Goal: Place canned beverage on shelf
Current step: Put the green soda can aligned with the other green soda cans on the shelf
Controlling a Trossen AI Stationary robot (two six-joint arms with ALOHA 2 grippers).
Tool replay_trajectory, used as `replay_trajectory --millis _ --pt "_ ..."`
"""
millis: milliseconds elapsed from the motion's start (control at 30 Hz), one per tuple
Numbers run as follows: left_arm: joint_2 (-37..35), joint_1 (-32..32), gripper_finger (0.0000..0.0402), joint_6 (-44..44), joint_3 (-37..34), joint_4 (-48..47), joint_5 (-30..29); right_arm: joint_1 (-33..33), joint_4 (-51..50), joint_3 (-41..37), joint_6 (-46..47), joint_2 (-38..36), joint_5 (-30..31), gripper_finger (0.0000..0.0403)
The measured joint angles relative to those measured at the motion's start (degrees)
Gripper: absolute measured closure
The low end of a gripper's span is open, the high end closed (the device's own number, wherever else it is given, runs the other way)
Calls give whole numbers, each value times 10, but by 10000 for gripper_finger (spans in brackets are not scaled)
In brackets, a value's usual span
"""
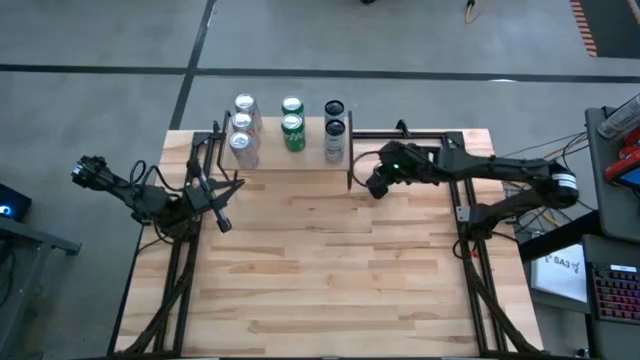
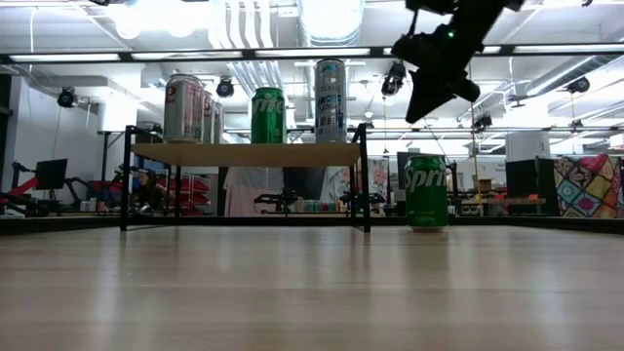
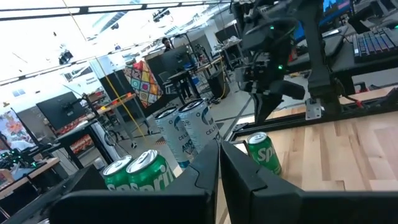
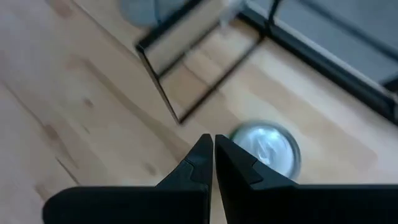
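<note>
The green can (image 2: 426,191) stands upright on the table (image 1: 340,270), just beside the right end of the shelf (image 2: 249,153), which carries other cans (image 1: 289,123). The right claw (image 2: 421,109) hangs above the can, a little toward the shelf, its fingers pressed together and holding nothing, clear of the can's silver top (image 4: 267,147). The left claw (image 1: 224,222), also closed and empty, waits near the table's left edge.

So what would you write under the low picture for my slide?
Cans line the shelf while the shut right gripper hangs above a green Sprite can on the table.
</note>
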Motion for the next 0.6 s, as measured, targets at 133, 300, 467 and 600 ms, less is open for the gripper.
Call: replay_trajectory --millis 133,300,467,600 --pt "-1 0 402 0 0 0 0 17 120 -78 -35 -32 34 394" --pt "0 0 402 0 0 -1 0 35 203 -141 -72 -33 78 394" --pt "0 0 402 0 0 -1 0 34 201 -146 -77 -31 93 394" --pt "0 0 402 0 0 -1 0 35 201 -132 -119 -31 92 391"
